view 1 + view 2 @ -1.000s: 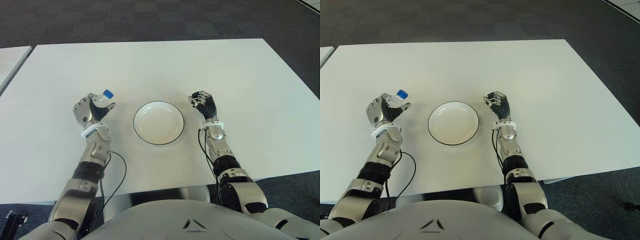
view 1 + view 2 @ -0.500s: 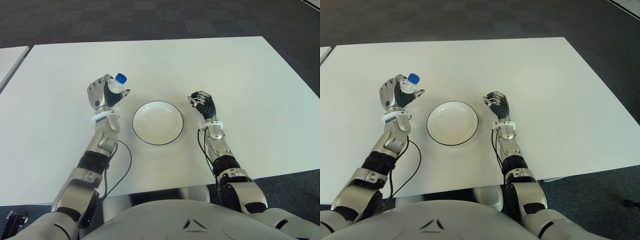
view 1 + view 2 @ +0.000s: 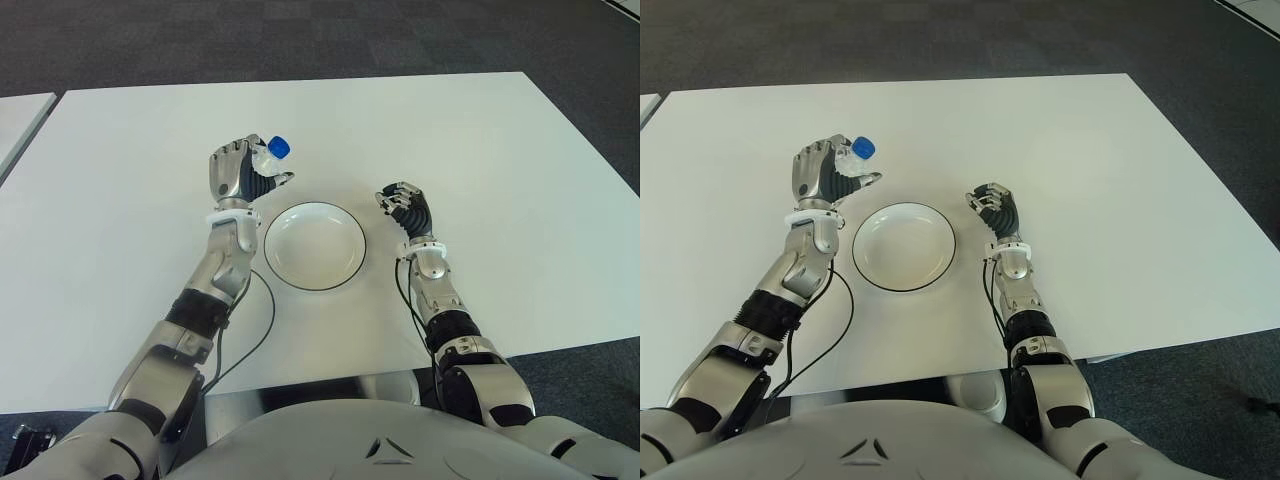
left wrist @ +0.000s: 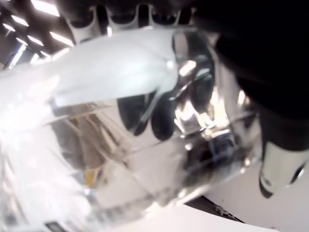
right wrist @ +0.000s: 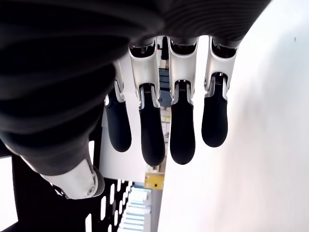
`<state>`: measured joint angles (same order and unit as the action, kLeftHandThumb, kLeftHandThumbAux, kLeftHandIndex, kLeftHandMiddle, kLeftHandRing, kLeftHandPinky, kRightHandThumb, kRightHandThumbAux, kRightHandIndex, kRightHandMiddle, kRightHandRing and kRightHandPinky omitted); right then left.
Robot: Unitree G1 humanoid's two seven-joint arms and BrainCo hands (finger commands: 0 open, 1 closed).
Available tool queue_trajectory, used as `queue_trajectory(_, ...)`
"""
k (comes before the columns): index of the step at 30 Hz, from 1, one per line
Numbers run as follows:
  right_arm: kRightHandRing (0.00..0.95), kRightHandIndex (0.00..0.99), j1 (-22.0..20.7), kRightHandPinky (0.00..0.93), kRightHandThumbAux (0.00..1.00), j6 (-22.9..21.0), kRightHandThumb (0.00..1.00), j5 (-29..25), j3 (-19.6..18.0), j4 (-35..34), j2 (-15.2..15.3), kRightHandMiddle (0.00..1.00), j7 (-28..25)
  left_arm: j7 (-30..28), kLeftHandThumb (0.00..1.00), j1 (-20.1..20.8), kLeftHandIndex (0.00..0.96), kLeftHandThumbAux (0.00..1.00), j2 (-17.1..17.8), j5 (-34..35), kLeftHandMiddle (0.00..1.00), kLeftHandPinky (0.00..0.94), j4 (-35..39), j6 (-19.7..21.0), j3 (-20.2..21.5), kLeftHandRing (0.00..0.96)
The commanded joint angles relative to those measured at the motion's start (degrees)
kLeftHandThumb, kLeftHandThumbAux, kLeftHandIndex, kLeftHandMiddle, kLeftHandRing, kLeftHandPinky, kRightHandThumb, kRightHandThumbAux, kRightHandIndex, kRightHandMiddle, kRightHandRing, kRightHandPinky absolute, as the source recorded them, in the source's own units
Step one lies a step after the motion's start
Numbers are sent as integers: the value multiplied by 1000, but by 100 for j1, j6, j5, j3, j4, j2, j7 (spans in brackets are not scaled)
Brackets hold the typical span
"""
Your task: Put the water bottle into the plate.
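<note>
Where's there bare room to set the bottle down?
The plate is empty. The table is bare beyond it and far right of the right hand. Only the left hand, gripping the water bottle, and the right hand flank the plate.

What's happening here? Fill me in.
The robot's left hand has its fingers closed around a clear water bottle with a blue cap, held up over the white table just beyond the left rim of the plate. The plate holds nothing yet. The right hand shows right of the plate, fingers relaxed and holding nothing.
</note>
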<state>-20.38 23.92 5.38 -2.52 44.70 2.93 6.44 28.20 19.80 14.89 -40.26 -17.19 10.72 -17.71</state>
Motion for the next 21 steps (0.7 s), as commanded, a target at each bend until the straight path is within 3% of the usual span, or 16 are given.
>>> queue_trajectory(1,528,428,-9,538,730,-117,706,-4,18,63,-16,513,23,-139,852,129,394,670,53,-145,529,831,-152,-258,-178,852)
queue_trajectory(21,533,428,-12,551,730,-138,706,-35,6,57,-33,519,-1,-969,850,-149,392,672,56,-302,530,826,-188,-909,-908,846)
